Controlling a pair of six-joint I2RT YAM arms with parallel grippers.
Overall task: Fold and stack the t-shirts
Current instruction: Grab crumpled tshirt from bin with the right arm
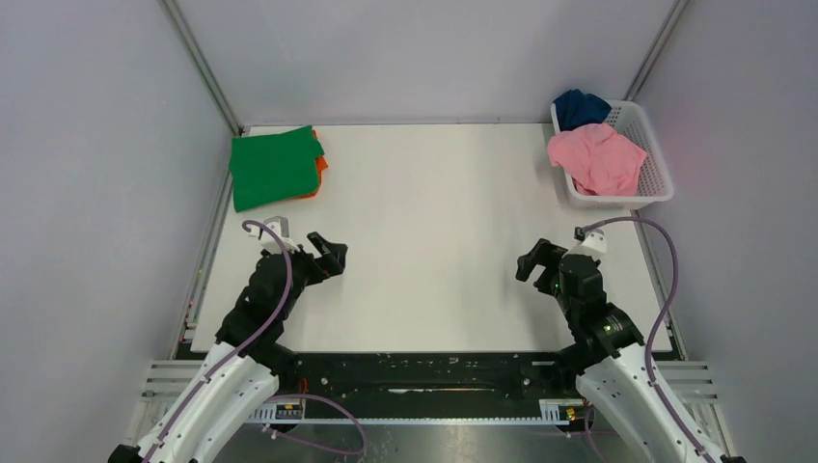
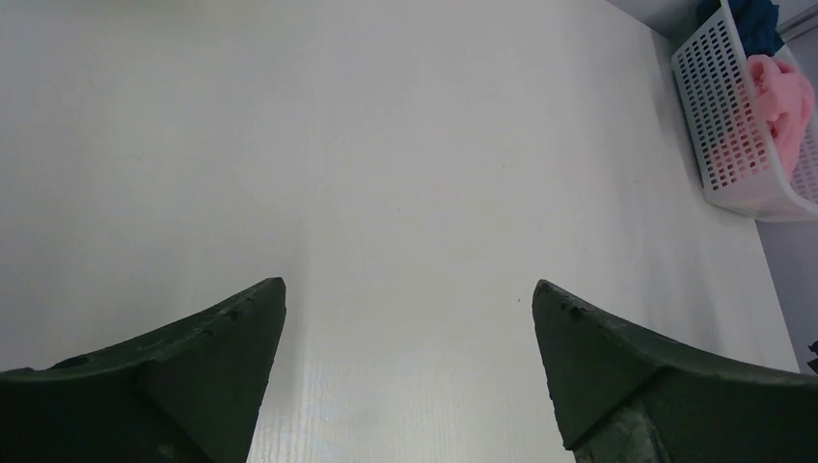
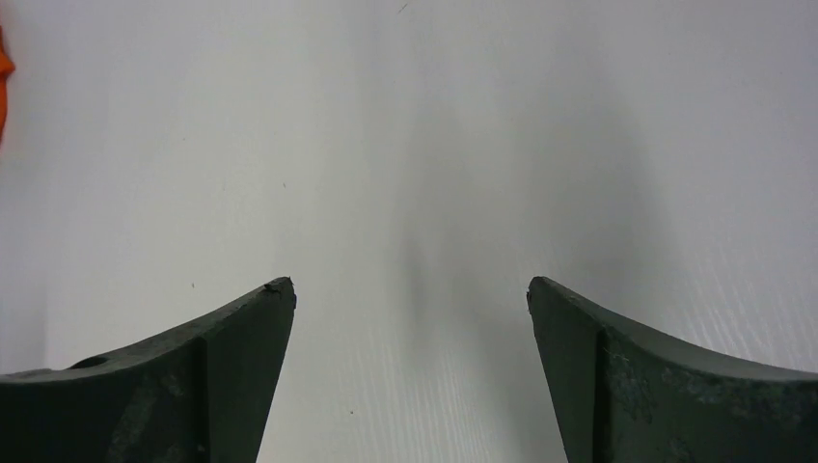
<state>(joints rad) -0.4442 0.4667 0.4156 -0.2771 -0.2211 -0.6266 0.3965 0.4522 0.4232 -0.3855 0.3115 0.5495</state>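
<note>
i see the pink t-shirt [image 1: 596,157] crumpled in the basket [image 1: 658,172], long axis unclear, far ahead of my right gripper [image 1: 531,258], farther from my left gripper [image 1: 333,253]; both spread wide.

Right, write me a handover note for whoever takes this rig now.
Left gripper: open, empty, over the table. Right gripper: the same.
Done: green shirt lies folded on the orange shirt, far left corner.
Left: pink shirt and blue shirt sit crumpled in the basket, far right. Fold and stack both.
</note>
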